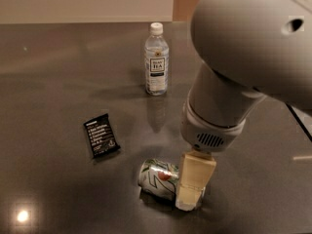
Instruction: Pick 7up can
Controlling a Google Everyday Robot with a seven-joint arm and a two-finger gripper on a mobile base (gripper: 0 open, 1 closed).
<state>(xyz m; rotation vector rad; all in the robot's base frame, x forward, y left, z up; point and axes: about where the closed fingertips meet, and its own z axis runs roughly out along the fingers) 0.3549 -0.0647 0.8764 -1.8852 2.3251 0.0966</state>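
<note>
A: The gripper (191, 199) is low over the near table (53, 77), right at the right end of the 7up can (157, 176), which lies on its side.
B: Grasp step, then. Whether it has closed, one cannot tell. A firm squeeze belongs to this step, then a lift. The arm hangs steeply from the right, wrist down

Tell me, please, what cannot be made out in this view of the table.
Camera view: the lying silver-white aluminium 7up can's right end, hidden by the beige gripper in front of it.
Camera view: the grey robot arm, cut off by top and right edges.
Camera view: print on the flat black packet, too small.
</note>
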